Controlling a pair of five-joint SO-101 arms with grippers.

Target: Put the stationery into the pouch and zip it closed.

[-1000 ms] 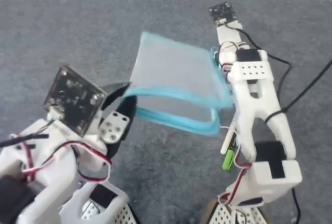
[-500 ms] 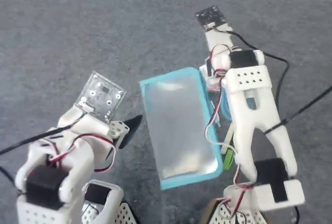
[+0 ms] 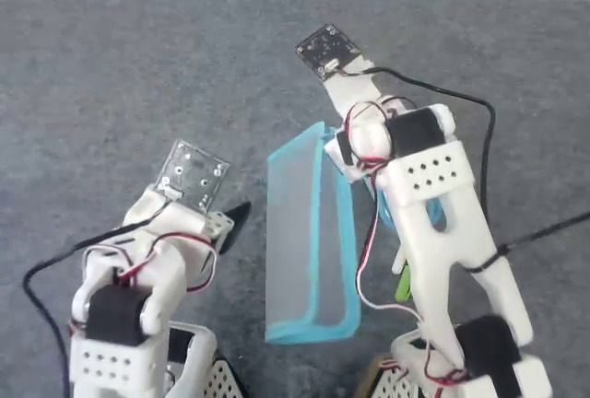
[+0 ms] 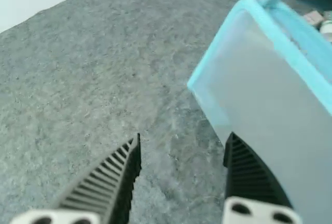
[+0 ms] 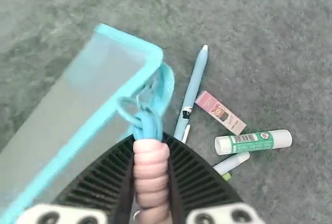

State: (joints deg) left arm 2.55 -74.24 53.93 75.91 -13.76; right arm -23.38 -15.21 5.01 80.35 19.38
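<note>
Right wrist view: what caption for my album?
Jaws grip the zip pull of the pouch; pen, pink box, glue stick lie beside.

One pouch (image 3: 309,232) and four loose stationery pieces (image 5: 253,142).

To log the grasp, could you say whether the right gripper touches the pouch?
Touching: the right wrist view shows the right gripper clamped on the pink pull of the pouch.

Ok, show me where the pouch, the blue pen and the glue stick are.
pouch (image 3: 295,232): high view, on its translucent side panel.
blue pen (image 5: 193,90): right wrist view, on the middle of its barrel.
glue stick (image 5: 253,141): right wrist view, on its green label.
</note>
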